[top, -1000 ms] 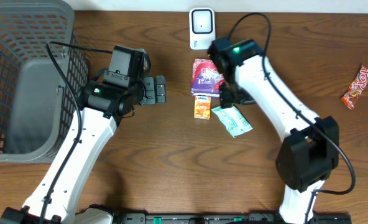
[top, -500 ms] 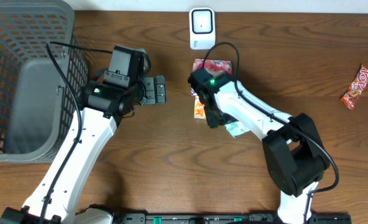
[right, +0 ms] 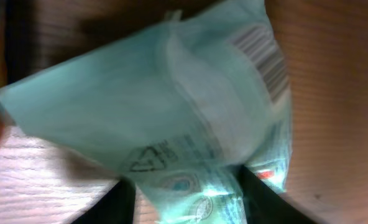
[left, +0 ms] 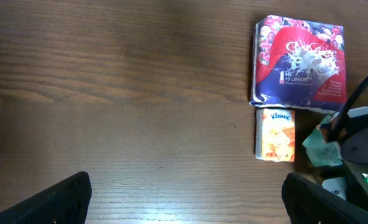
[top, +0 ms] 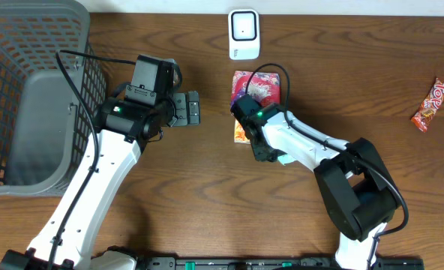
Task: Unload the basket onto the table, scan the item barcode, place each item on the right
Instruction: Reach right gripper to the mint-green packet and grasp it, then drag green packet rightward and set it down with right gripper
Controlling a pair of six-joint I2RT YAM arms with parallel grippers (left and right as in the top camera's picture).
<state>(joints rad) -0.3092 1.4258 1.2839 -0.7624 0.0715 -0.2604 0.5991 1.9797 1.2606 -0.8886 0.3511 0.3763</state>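
Note:
A pale teal packet [right: 147, 118] fills the right wrist view, its barcode [right: 262, 59] at the top right. My right gripper [right: 187, 199] is closed on the packet's lower end, with a dark finger pressing each side. From overhead, the right gripper [top: 267, 154] points down at mid-table, and only a corner of the teal packet [top: 284, 158] shows beside it. The white scanner [top: 244, 34] stands at the back edge. My left gripper [top: 188, 109] hovers open left of the items, and in the left wrist view the left gripper [left: 184, 205] has only bare wood between its fingers.
A red and purple packet [top: 256, 86] and a small orange tissue pack [top: 240, 131] lie just behind the right gripper. A red candy bar [top: 430, 103] lies far right. A grey mesh basket [top: 27, 90] takes up the left side.
My right arm swung from beside the scanner down and toward the front onto the teal packet, and its jaws narrowed around it. The left arm stayed still.

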